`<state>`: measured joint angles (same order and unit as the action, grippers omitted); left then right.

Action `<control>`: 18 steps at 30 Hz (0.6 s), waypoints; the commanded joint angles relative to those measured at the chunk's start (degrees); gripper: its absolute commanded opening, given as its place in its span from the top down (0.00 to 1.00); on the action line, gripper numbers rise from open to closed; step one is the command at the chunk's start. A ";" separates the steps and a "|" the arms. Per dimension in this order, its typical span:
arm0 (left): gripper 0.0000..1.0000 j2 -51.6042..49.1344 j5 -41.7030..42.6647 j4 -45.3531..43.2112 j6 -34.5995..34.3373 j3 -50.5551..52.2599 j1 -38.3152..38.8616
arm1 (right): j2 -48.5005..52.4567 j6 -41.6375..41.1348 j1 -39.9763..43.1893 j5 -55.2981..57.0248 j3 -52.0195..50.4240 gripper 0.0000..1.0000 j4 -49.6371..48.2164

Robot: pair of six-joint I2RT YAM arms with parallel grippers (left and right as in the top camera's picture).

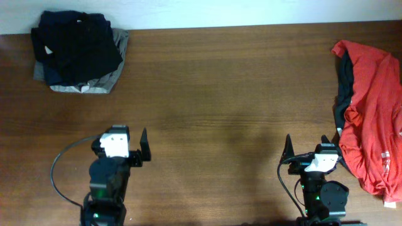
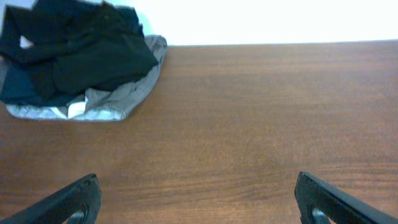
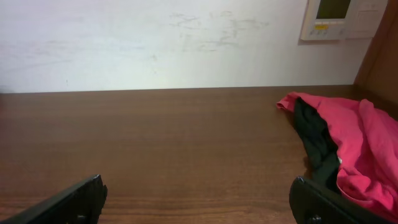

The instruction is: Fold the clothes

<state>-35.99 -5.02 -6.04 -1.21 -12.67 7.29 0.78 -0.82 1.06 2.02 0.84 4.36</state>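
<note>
The left hand [image 1: 123, 141] and right hand [image 1: 308, 147] are spread wide, empty. The red shirt [image 1: 374, 113] lies crumpled beside the right hand, the dark pile [image 1: 78, 50] far left. Best to pinch a shirt edge, drag it centre and flatten it first.

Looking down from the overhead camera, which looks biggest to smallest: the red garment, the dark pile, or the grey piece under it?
Largest: the red garment, though the frame edge crops it.
Next: the dark pile, not far behind.
Smallest: the grey piece, only a fringe showing.
</note>
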 commanded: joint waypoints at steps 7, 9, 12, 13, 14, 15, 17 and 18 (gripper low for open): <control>0.01 11.76 -2.05 -2.32 -0.50 7.54 -2.93 | -0.59 0.39 -0.35 -0.09 -0.52 0.01 0.13; 0.01 14.67 -1.62 -2.32 -0.48 8.98 -3.89 | -0.59 0.39 -0.35 -0.09 -0.52 0.01 0.13; 0.01 19.23 -0.76 -2.10 -0.46 11.37 -4.55 | -0.59 0.39 -0.35 -0.09 -0.52 0.01 0.13; 0.01 20.65 -0.76 -1.95 -0.46 12.04 -4.74 | -0.59 0.39 -0.35 -0.09 -0.52 0.01 0.13; 0.01 22.23 -0.20 -0.28 -0.46 12.20 -5.03 | -0.59 0.39 -0.35 -0.09 -0.52 0.01 0.15; 0.01 23.37 -0.15 0.87 -0.48 12.17 -5.33 | -0.59 0.39 -0.35 -0.09 -0.52 0.01 0.13; 0.01 25.00 0.33 2.60 -0.46 12.17 -6.01 | -0.59 0.39 -0.35 -0.09 -0.52 0.01 0.13; 0.01 25.75 1.05 3.41 -0.04 12.17 -6.40 | -0.59 0.39 -0.35 -0.09 -0.52 0.01 0.15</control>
<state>-12.58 -5.78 -3.64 -1.26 -0.95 2.00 0.78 -0.82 1.06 2.02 0.84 4.36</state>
